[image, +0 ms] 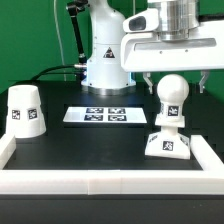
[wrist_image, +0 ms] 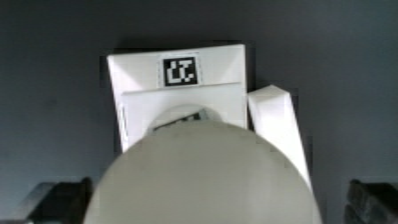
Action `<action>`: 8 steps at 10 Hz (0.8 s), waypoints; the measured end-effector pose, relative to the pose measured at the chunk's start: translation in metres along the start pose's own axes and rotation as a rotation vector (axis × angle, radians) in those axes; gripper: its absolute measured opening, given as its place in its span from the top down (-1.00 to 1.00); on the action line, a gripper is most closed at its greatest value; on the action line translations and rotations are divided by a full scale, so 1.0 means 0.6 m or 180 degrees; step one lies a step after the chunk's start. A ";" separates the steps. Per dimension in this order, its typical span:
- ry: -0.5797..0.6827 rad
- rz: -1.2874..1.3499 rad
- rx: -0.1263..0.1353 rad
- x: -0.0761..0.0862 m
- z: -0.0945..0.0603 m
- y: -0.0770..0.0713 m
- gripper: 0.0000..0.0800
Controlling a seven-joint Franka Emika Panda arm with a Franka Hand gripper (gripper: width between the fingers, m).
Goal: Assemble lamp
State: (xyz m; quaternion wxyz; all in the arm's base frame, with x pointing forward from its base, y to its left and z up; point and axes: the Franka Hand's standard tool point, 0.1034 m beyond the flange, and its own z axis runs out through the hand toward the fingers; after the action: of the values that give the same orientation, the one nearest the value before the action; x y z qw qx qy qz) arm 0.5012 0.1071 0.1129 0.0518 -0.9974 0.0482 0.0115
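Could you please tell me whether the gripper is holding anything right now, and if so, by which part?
Nothing is held. The gripper is open, its fingers either side of the round white plastic bulb on the flat square base, apparently without touching it.

Exterior view: I read even, bright overhead lighting. White parts near clipping; robot body (image: 100, 45) slightly blown out against dark table (image: 90, 140). Shadows soft, short. Resolution low, tag detail on marker board (image: 103, 115) coarse but legible.

Wrist view: I see dimmer, bluish cast. Bulb (wrist_image: 199, 170) fills foreground, out of focus, edges smeared. Base (wrist_image: 178, 85) behind moderately sharp; tag readable. Frame corners dark; fingers (wrist_image: 54, 200) barely distinguishable there.
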 end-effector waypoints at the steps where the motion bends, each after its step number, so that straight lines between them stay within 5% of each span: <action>1: 0.0009 -0.0440 -0.0038 0.001 0.000 0.002 -0.75; 8: 0.0027 -0.2469 -0.0116 0.006 0.000 0.003 -0.75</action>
State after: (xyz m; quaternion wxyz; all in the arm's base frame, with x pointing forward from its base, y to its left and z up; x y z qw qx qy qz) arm 0.5044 0.1049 0.1125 0.0344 -0.9424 -0.3326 -0.0122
